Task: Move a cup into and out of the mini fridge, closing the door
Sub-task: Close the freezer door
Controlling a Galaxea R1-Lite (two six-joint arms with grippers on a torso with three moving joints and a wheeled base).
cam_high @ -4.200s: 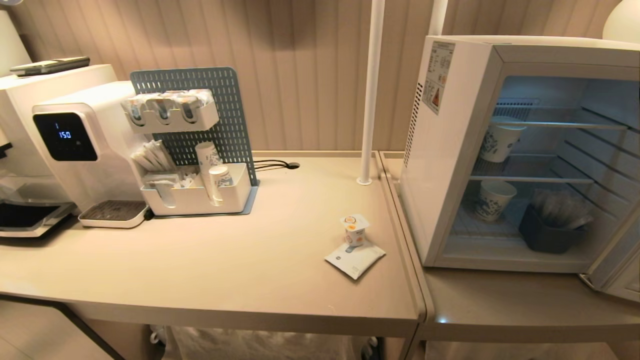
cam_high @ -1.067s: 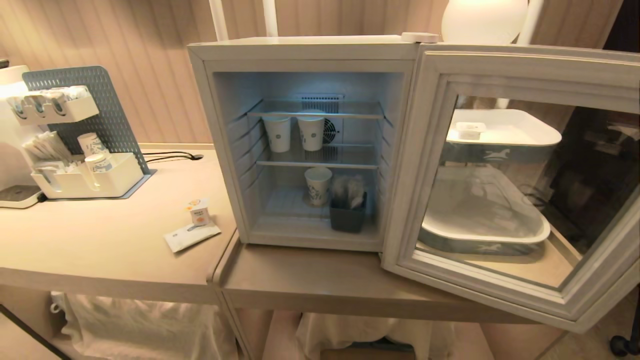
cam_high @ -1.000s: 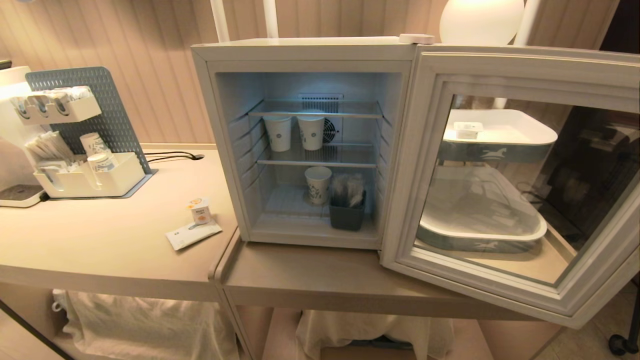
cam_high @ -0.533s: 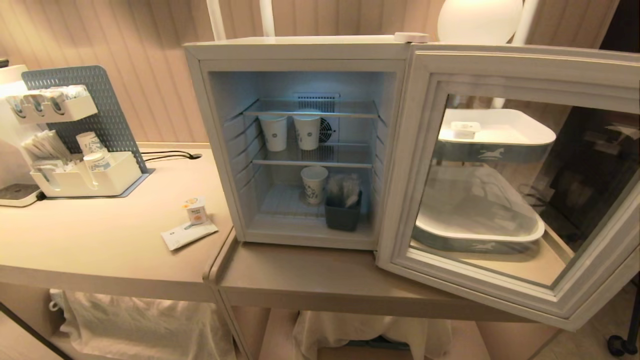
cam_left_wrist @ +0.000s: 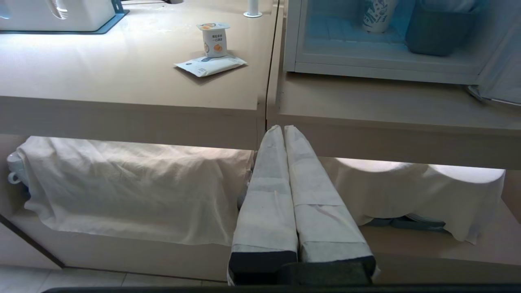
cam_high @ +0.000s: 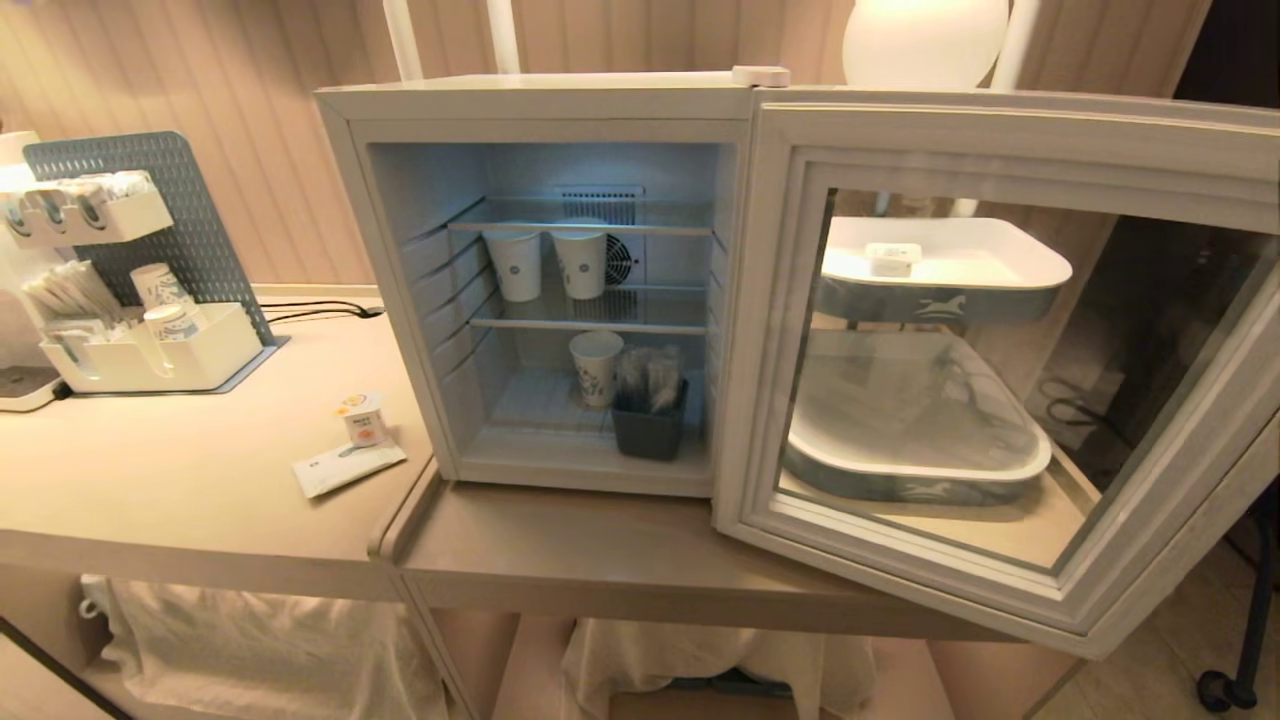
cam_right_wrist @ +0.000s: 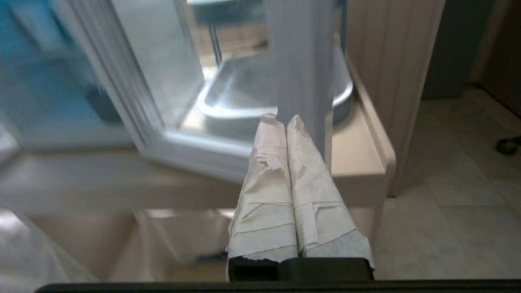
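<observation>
On inspection the task stood near its last step, with the cup already out on the counter and the door still to be closed. The cup (cam_high: 363, 418) stood upright at centre left of the head view, on the left counter (cam_high: 180, 480), resting on the far edge of a flat white sachet (cam_high: 348, 467) and well apart from the mini fridge (cam_high: 530, 100). The door (cam_high: 960, 135) hung wide open across the right half of the frame.

The left gripper (cam_left_wrist: 283, 129) was clenched and empty, low before the counter edge in its wrist view. The right gripper (cam_right_wrist: 281, 119) was likewise clenched and empty, facing the lower frame of the door; that view was blurred.

In my judgement the next move called for the shut right gripper to push the fridge door closed.

Count:
- Small labelled cup: one.
- Sachet: one.
- Paper cups inside the fridge: three, two (cam_high: 518, 264) on the middle shelf and one (cam_high: 596, 366) below.
- Dark bin (cam_high: 649, 428) on the fridge floor: one.
- Tiered trays seen through the door glass: two.
</observation>
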